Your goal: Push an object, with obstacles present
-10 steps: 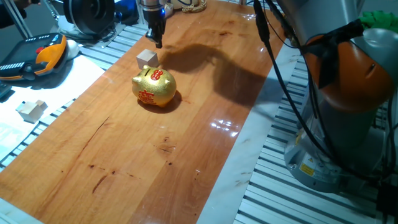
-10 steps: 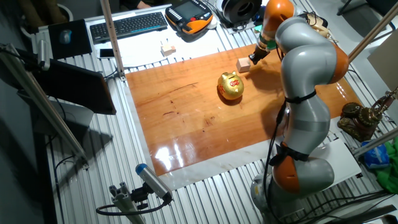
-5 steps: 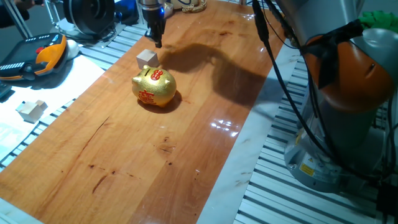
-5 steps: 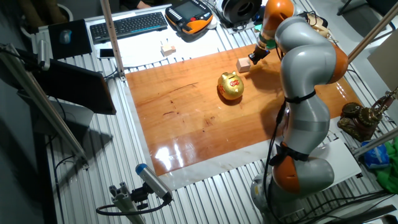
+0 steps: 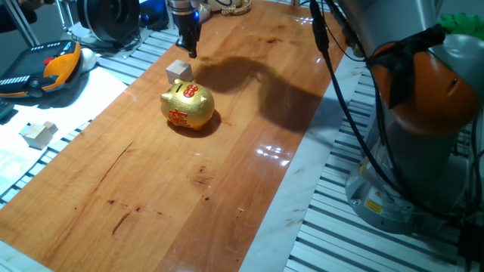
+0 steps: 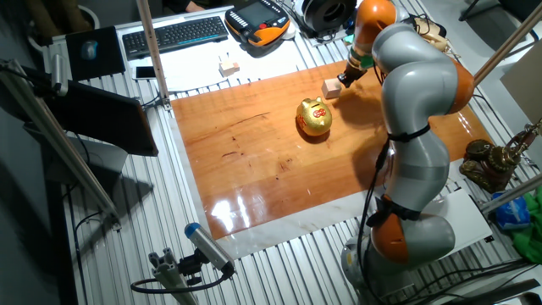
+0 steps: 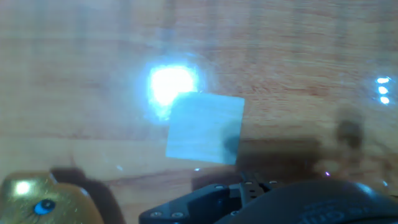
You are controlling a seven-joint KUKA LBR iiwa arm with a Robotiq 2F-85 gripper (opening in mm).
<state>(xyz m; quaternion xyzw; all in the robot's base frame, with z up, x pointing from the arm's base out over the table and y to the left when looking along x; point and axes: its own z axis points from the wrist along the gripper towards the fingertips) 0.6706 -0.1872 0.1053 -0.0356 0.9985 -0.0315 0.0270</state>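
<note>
Nothing has shifted over the last second: my gripper (image 5: 190,51) still hovers just behind the cube (image 5: 179,71), fingers shut, with the piggy bank (image 5: 187,106) close ahead, so the push hasn't begun.

The fingers (image 6: 343,78) hover above and just behind the cube (image 6: 331,88), not touching; piggy bank (image 6: 314,117) nearby.

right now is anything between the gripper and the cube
Nothing visible. The gripper hangs just behind the cube with only bare board between them. The piggy bank sits close on the cube's far side, away from the gripper.
</note>
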